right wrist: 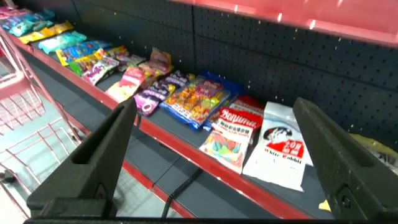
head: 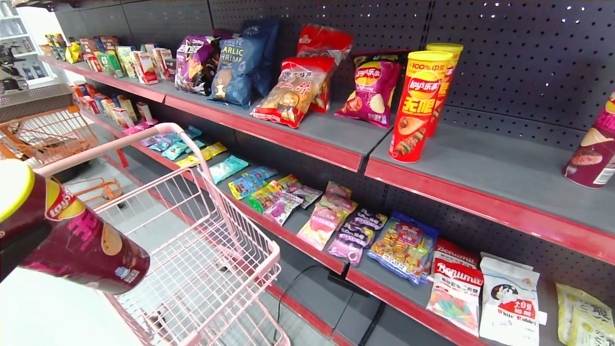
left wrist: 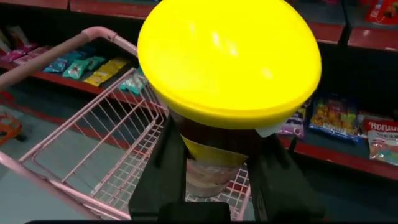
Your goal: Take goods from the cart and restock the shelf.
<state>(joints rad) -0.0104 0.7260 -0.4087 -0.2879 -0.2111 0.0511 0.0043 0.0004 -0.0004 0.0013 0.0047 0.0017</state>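
A maroon chip can (head: 81, 240) with a yellow lid (left wrist: 230, 59) hangs tilted above the pink cart (head: 271, 250), at the near left of the head view. My left gripper (left wrist: 217, 177) is shut on it, one black finger on each side of its body. The cart's wire basket (left wrist: 93, 130) lies below the can. My right gripper (right wrist: 214, 109) is open, fingers wide apart, out in front of the lower shelf's candy bags (right wrist: 199, 99). On the upper shelf (head: 480, 202) stand a red chip can (head: 420, 105) and, at the far right, another maroon can (head: 593, 149).
Bare grey shelf board (head: 504, 168) lies between the red can and the maroon one. Chip bags (head: 293, 91) fill the upper shelf further left. Flat snack packs (head: 336, 221) cover the lower shelf. An orange cart (head: 43, 129) stands beyond the pink one.
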